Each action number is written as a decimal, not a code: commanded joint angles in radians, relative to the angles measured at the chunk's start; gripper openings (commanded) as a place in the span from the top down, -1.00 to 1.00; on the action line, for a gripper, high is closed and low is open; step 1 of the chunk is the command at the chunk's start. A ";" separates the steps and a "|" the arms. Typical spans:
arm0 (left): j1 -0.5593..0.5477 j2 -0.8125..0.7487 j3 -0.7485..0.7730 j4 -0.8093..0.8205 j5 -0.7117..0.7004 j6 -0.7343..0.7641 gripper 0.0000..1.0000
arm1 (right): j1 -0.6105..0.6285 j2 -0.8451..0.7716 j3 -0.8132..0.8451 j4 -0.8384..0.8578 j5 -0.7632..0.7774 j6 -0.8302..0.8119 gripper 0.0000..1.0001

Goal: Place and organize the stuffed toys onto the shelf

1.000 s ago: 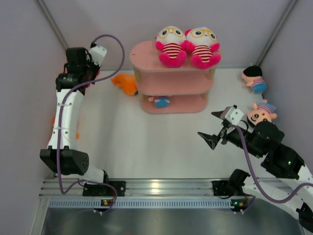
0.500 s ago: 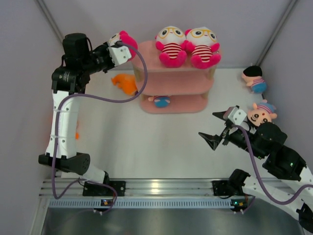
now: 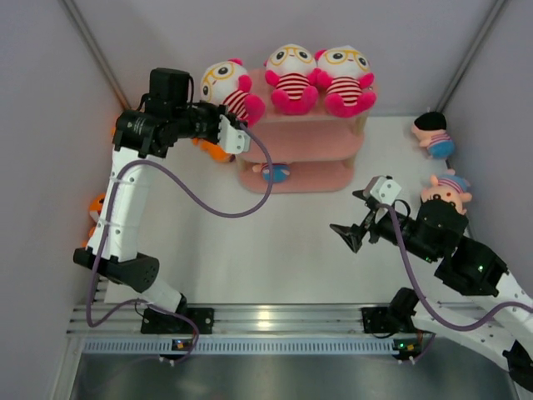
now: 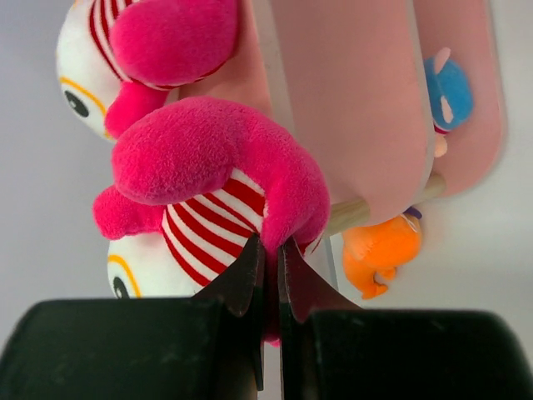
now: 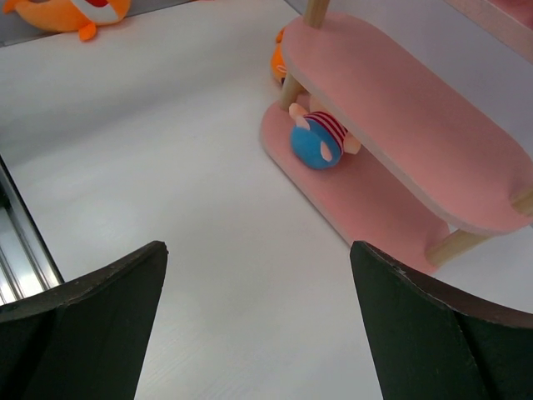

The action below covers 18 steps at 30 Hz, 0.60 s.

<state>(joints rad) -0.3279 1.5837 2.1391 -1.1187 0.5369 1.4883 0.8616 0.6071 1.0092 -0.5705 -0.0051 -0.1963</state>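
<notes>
Three white-faced toys in yellow glasses show in the top view. Two (image 3: 291, 77) (image 3: 345, 77) sit side by side on the top board of the pink shelf (image 3: 308, 135). The third glasses toy (image 3: 226, 86) hangs at the board's 9 o'clock end, pinched by its striped underside in the left hand (image 4: 271, 254), whose fingers are pressed together on the plush.

The shelf's long axis runs from 9 to 3 o'clock. The only bare stretch of the top board lies at 3 o'clock of the held toy, just beside the seated pair. The toy is tilted, head toward 10 o'clock and pink feet toward 4 o'clock. It probably needs a short carry inward and a turn upright before release.

Three blue-bodied dolls are visible. One (image 3: 273, 172) lies on the bottom board, and two (image 3: 433, 133) (image 3: 445, 192) lie on the tabletop (image 3: 250, 250) at the 3 o'clock side. The right hand (image 3: 346, 212) is nearer those two. It hovers spread wide and empty, facing 9 o'clock, with the dolls behind it.

Three orange sharks show, partly hidden: one (image 3: 212, 148) at the shelf's 9 o'clock end, two (image 3: 96, 204) by the wall at 9 o'clock.
</notes>
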 commanded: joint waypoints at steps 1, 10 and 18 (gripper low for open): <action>-0.014 0.010 0.007 -0.067 -0.014 0.174 1.00 | -0.009 0.016 0.031 0.029 -0.009 0.020 -0.85; -0.030 -0.007 -0.002 -0.122 -0.028 0.240 1.00 | -0.007 0.219 0.253 0.128 0.060 -0.047 -0.87; -0.031 -0.025 -0.028 -0.124 -0.045 0.250 1.00 | -0.010 0.580 0.596 0.267 -0.084 -0.294 -0.86</action>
<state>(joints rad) -0.3523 1.5887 2.1235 -1.2087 0.4789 1.7020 0.8608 1.0950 1.5089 -0.3923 -0.0177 -0.3542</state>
